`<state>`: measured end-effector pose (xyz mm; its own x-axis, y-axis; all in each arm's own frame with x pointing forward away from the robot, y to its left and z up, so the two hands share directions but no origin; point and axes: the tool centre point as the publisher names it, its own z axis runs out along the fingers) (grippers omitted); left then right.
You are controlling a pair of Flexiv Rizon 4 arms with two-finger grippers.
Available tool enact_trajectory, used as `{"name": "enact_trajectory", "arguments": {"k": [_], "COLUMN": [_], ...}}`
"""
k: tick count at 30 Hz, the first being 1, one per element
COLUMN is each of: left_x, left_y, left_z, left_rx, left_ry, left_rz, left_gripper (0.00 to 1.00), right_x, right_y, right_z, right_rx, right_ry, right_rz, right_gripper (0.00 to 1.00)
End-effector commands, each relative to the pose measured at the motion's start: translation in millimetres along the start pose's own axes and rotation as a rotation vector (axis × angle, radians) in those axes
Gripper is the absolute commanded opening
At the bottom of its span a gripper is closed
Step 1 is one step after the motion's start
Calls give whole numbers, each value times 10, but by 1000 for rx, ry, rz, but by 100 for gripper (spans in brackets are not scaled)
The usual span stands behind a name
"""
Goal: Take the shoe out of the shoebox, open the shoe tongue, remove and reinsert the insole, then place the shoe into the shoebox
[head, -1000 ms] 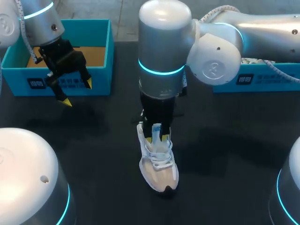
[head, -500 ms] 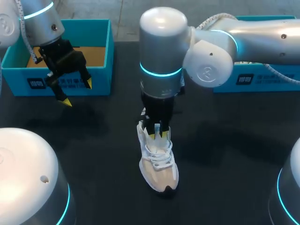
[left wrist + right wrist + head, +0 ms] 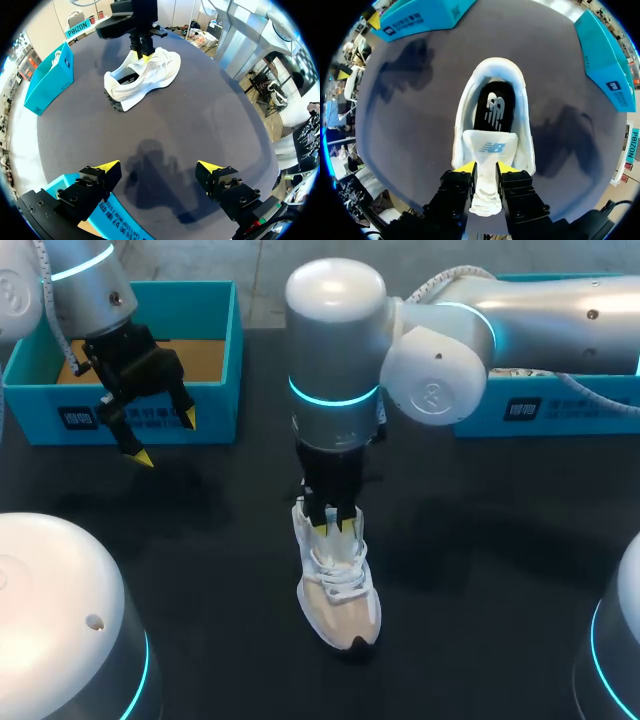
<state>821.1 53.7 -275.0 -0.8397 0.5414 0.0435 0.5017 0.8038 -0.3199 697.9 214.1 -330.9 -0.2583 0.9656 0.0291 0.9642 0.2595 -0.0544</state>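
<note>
A white sneaker point(image 3: 340, 592) stands upright on the dark table, toe toward the near edge. Its white tongue point(image 3: 485, 150) rises between the fingers of my right gripper point(image 3: 485, 167), which is shut on it from both sides. Behind the tongue, a black insole point(image 3: 493, 112) lies inside the shoe. In the head view my right gripper point(image 3: 333, 526) points straight down over the shoe's opening. My left gripper point(image 3: 166, 437) hangs open and empty in front of the blue shoebox point(image 3: 233, 350) at the back left, far from the sneaker point(image 3: 145, 75).
A second blue box point(image 3: 560, 408) sits at the back right behind my right arm. The left shoebox has a brown cardboard floor point(image 3: 205, 355). Bare dark table point(image 3: 165, 130) stretches between my left gripper point(image 3: 159, 167) and the shoe.
My right gripper's fingers have closed in around the tongue, and the right wrist has shifted slightly left. The left arm and the shoe have stayed put.
</note>
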Motion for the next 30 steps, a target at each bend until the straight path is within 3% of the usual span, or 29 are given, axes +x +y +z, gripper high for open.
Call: {"name": "enact_trajectory", "arguments": {"k": [1, 11, 14, 21, 27, 28, 29, 30], "left_x": [0, 0, 0, 0, 0, 0, 0, 0], "left_y": [1, 1, 1, 1, 1, 1, 1, 1], "left_z": [-1, -1, -1, -1, -1, -1, -1, -1], "left_rx": [-1, -1, -1, -1, -1, -1, -1, -1], "left_ry": [1, 1, 1, 1, 1, 1, 1, 1], "left_rz": [1, 1, 1, 1, 1, 1, 1, 1], "left_gripper": [100, 100, 100, 100, 100, 100, 100, 100], "right_x": [-12, -92, -112, -182, -215, -206, -196, -194], "right_y": [-6, 61, 20, -110, -86, -80, -72, -59], "right_z": [58, 170, 26, -374, -570, -590, -616, -641], "right_rx": [5, 15, 1, -34, -73, -75, -77, -81], "right_ry": [16, 46, 11, -20, 25, 31, 28, 33], "right_rz": [-2, -6, -8, -67, -282, -324, -373, -425], "right_gripper": [27, 29, 30, 43, 50, 62, 99, 100]}}
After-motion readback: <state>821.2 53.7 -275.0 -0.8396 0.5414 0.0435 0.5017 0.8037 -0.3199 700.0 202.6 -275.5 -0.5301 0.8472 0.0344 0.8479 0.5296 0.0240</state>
